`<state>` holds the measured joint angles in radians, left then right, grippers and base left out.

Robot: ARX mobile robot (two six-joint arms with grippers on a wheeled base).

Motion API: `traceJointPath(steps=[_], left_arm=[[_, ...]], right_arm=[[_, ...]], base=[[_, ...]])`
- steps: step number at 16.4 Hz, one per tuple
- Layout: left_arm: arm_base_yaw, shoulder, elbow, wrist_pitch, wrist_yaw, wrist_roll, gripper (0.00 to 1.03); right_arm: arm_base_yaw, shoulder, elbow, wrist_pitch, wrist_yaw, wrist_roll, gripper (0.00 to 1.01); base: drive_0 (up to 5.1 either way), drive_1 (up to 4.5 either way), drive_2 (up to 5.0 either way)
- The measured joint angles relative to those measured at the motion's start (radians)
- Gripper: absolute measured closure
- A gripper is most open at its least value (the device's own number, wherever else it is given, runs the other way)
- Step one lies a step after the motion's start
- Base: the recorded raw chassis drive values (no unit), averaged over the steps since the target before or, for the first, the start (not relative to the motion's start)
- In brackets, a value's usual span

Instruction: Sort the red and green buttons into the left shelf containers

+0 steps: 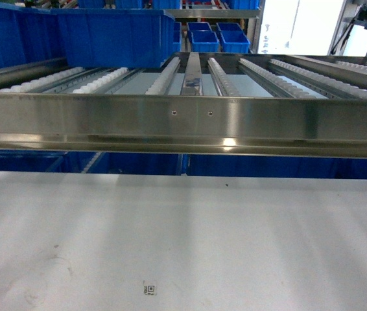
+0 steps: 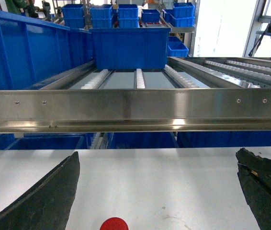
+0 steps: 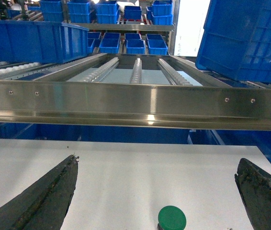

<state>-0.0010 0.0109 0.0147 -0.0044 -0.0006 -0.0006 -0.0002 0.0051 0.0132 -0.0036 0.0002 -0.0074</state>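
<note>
A white surface (image 1: 183,240) runs beneath a steel roller shelf (image 1: 183,120) carrying large blue plastic bins (image 1: 112,35) at its left. Our left hand (image 2: 157,191) hangs spread above the surface, a small red-capped button (image 2: 114,224) lying between its dark fingers (image 2: 44,201). Our right hand (image 3: 159,196) is likewise spread, a green-capped button (image 3: 172,217) between its fingers (image 3: 262,196), nearer the middle.

No readable words, numbers or brands anywhere. The one mark is a small square printed code (image 1: 150,289) on the white table (image 1: 248,240), seen in the head view, too small to make out. No hand shows there.
</note>
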Motion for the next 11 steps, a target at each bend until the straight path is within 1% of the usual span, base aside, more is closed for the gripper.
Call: traceJointPath(steps=[6,7,8,9,10,11], left_arm=[[0.000,0.000,0.000,0.000,0.000,0.000,0.05],[0.000,0.000,0.000,0.000,0.000,0.000,0.05],[0.008,0.003,0.000,0.010,0.011,0.001,0.05],[0.071,0.019,-0.002,0.061,0.071,0.001,0.05],[0.149,0.060,-0.003,0.116,0.126,0.000,0.05],[0.221,0.135,-0.004,0.200,0.181,-0.005,0.05]], right_arm=[[0.000,0.000,0.000,0.000,0.000,0.000,0.03],[0.003,0.004,0.000,0.004,0.010,0.008,0.03],[0.037,0.038,0.000,0.052,0.066,0.007,0.03],[0.093,0.125,0.000,0.132,0.121,0.008,0.03],[0.126,0.224,0.000,0.207,0.154,0.008,0.03],[0.133,0.333,0.000,0.293,0.161,0.008,0.03]], base=[[0.0,0.00,0.0],[0.0,0.00,0.0],[0.0,0.00,0.0],[0.0,0.00,0.0],[0.0,0.00,0.0],[0.0,0.00,0.0]])
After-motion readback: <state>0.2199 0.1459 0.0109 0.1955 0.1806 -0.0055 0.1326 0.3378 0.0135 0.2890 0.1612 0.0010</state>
